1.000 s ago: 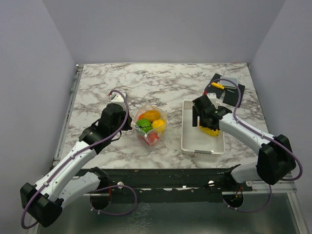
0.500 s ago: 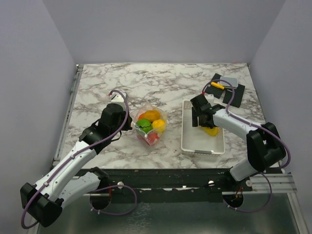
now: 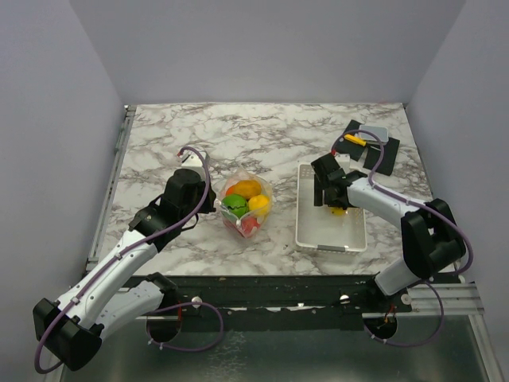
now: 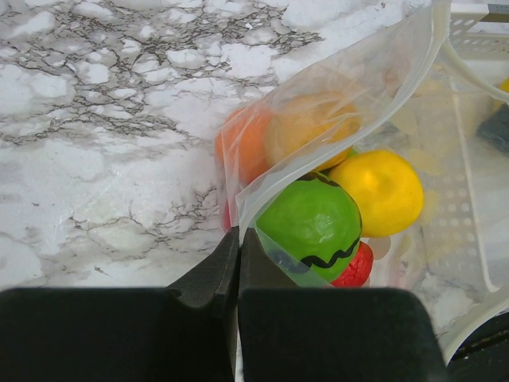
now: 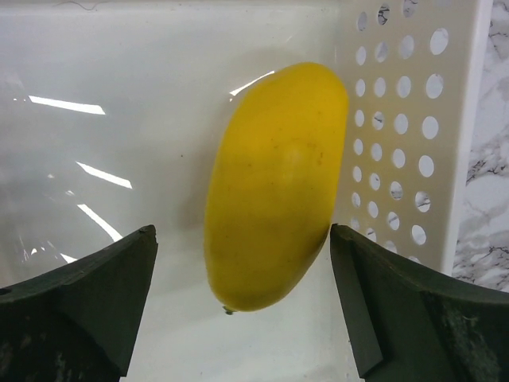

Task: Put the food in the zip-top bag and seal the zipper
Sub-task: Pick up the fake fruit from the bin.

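**Left pinches the bag, right hangs open over a yellow fruit**

The left gripper has its fingers pressed together on the edge of the zip-top bag, at the bag's 9 o'clock side in the top view. The bag lies near the middle of the marble table. It holds a green fruit, a round yellow fruit, an orange fruit and a red piece, all packed together. At 3 o'clock from the bag stands the white basket. Inside it the right gripper hangs with its fingers spread wide, gripping nothing. A long yellow fruit lies between them on the basket floor, close to the perforated wall at its 3 o'clock.
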Tool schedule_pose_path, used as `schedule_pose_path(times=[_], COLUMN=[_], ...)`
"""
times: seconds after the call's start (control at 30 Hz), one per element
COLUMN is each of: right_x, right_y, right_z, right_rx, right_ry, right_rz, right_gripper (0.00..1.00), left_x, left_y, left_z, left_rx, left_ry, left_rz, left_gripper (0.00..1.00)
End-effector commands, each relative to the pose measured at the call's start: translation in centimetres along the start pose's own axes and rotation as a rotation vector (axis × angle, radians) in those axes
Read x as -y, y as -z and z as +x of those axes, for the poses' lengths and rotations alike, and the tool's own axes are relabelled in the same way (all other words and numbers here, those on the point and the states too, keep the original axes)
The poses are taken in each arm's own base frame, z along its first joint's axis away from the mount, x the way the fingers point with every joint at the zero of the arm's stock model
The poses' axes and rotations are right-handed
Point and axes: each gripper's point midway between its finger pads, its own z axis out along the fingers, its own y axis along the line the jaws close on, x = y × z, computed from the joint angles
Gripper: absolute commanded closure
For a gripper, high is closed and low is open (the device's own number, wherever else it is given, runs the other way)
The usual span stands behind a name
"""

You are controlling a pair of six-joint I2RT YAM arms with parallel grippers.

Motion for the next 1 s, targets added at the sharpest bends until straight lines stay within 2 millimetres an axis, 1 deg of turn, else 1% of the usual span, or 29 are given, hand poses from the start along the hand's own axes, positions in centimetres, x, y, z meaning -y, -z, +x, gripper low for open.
schedule_pose_path(times=[0.0, 0.13, 0.33, 0.53, 0.8, 0.97], right_x=[-0.1, 0.1, 0.3, 0.1, 0.5, 0.7], right_y=[-0.7, -0.9, -1.6, -2.0, -2.5, -3.0], right_z=[0.1, -0.2, -0.6, -1.1, -1.9, -1.8], right_rx=[-0.005, 0.000, -0.005, -0.006, -0.005, -0.013], right_ry=[-0.035, -0.047, -0.078, -0.117, -0.142, -0.140], right_rz=[0.016, 0.036, 0.077, 0.079, 0.085, 0.092], right_gripper=[0.07, 0.10, 0.11, 0.10, 0.10, 0.15], left_x=[0.1, 0.1, 0.1, 0.1, 0.1, 0.1], left_y=[0.0, 0.0, 0.1, 0.1, 0.0, -0.1], left_z=[0.3, 0.3, 0.3, 0.3, 0.4, 0.5], left_rx=[-0.008, -0.006, -0.005, -0.003, -0.007, -0.012], left_ry=[-0.007, -0.007, -0.007, -0.007, -0.007, -0.007], left_rz=[0.017, 0.017, 0.019, 0.022, 0.022, 0.020], left_gripper=[1.00, 1.00, 1.00, 1.00, 1.00, 1.00])
